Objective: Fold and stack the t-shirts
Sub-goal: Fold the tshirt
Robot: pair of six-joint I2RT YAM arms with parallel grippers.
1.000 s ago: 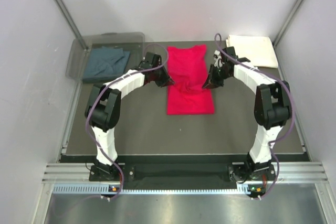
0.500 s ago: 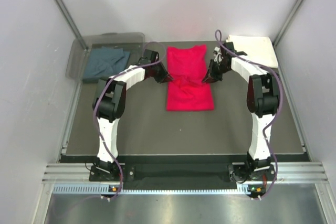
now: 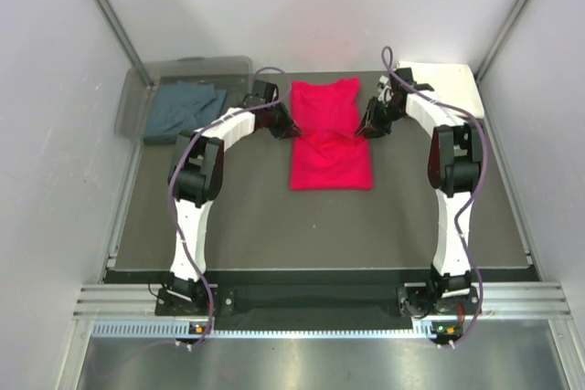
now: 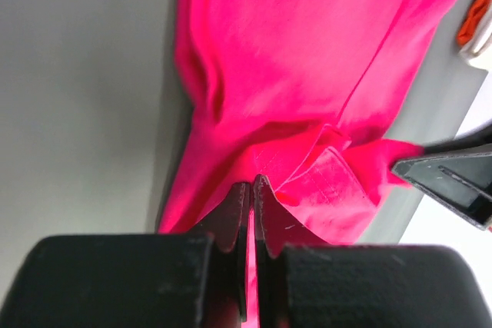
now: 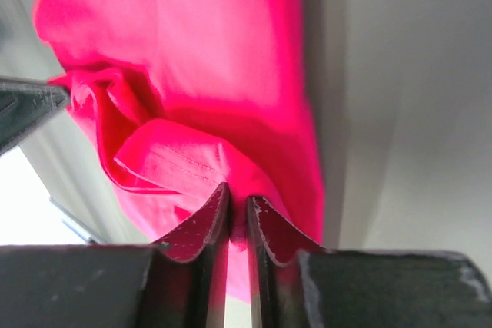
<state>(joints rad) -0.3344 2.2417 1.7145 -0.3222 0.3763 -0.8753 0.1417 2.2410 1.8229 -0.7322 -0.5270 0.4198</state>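
The dark table (image 3: pixel 228 226) in front of me is carrying three shirts and a bin. The red shirt (image 3: pixel 331 148) is lying lengthwise in the middle of the far half, with a rumpled ridge running across it. The cream shirt (image 3: pixel 443 84) is sitting as a neat folded rectangle at the far right corner. The clear bin (image 3: pixel 196 68) is resting at the far left corner, and the blue-grey shirt (image 3: pixel 183 109) is lying crumpled within its outline.

Top view high and rearward, looking down, wrist views close, facing each other across the red t-shirt (image 3: pixel 331 148)
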